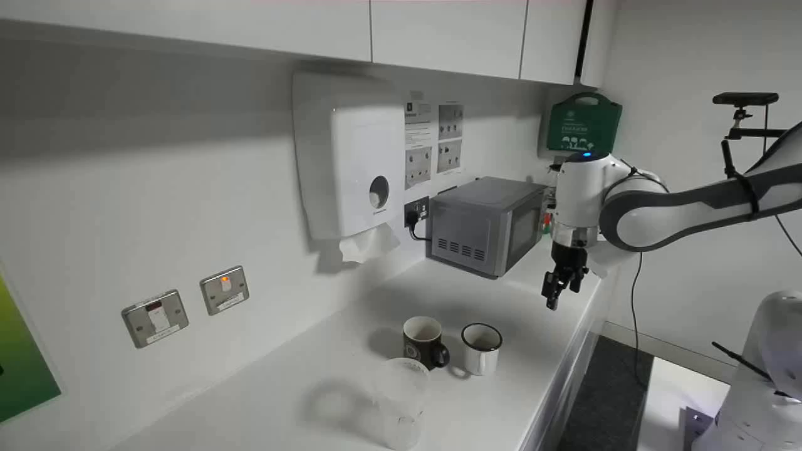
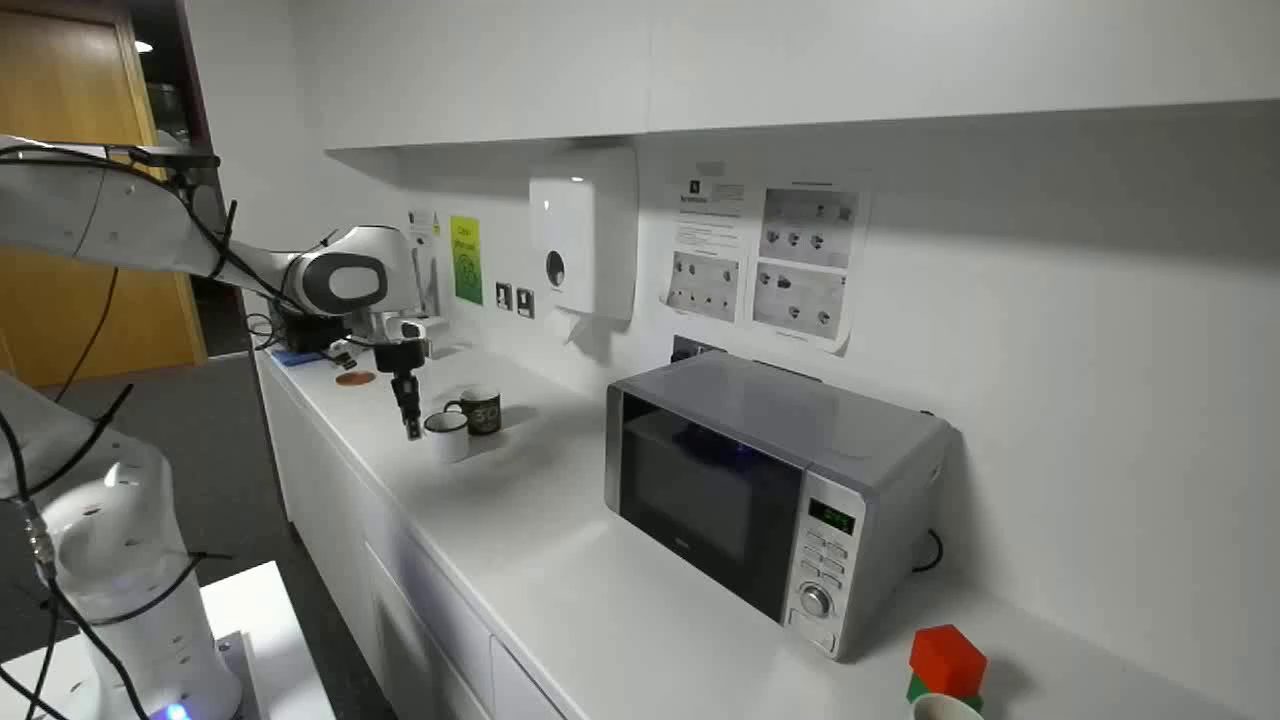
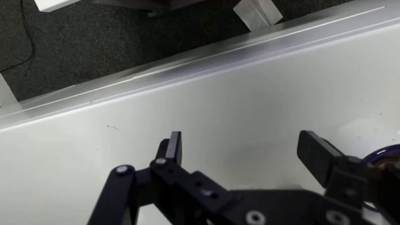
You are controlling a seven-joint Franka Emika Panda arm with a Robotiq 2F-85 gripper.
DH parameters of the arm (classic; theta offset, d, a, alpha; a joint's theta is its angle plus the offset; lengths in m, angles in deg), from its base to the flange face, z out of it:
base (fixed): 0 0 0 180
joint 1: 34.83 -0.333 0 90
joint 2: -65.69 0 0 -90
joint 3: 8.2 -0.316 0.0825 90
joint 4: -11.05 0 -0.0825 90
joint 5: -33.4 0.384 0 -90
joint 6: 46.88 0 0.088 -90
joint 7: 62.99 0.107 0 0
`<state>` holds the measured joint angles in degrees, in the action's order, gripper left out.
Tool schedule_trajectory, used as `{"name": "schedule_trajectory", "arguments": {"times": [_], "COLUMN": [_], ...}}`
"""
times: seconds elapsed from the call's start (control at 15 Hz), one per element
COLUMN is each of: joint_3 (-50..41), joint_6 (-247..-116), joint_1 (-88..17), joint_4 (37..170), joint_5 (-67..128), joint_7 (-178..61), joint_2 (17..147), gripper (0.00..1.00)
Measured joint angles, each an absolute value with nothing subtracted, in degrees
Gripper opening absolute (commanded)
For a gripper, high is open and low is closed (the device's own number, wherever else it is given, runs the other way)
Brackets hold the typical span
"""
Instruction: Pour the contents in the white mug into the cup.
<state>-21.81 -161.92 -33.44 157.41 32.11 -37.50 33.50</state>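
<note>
Currently, white mug (image 1: 481, 354) upright, pincer (image 3: 240, 144) agape.

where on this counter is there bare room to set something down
The counter is bare between the white mug and the microwave, and between the translucent cup and the wall. Crowded spot: the translucent cup, white mug and dark mug stand close together.

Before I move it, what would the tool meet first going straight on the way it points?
Probably the counter, which shows beneath the open tool in the wrist view. The white mug sits off to one side, partly hidden by the tool; depth is unclear.
</note>
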Motion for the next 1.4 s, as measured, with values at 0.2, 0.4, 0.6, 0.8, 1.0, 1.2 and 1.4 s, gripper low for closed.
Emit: {"name": "schedule_trajectory", "arguments": {"times": [0.2, 0.4, 0.6, 0.8, 1.0, 1.2, 1.4], "joint_3": [-21.81, -21.81, -21.85, -22.85, -25.86, -28.11, -28.27], "joint_6": [-161.92, -161.91, -161.91, -164.0, -170.31, -176.49, -180.24], "joint_1": [-33.44, -33.44, -33.57, -35.66, -39.04, -41.06, -41.26], "joint_4": [157.41, 157.41, 157.41, 157.41, 157.26, 155.98, 153.63], "joint_5": [32.11, 32.11, 32.11, 32.37, 32.24, 31.49, 30.11], "joint_7": [-37.5, -37.5, -37.5, -37.49, -37.5, -37.73, -38.53], "joint_2": [33.5, 33.5, 33.5, 33.75, 35.49, 38.44, 42.03], "gripper": [1.0, 1.0, 1.0, 1.0, 1.0, 1.0, 1.0]}}
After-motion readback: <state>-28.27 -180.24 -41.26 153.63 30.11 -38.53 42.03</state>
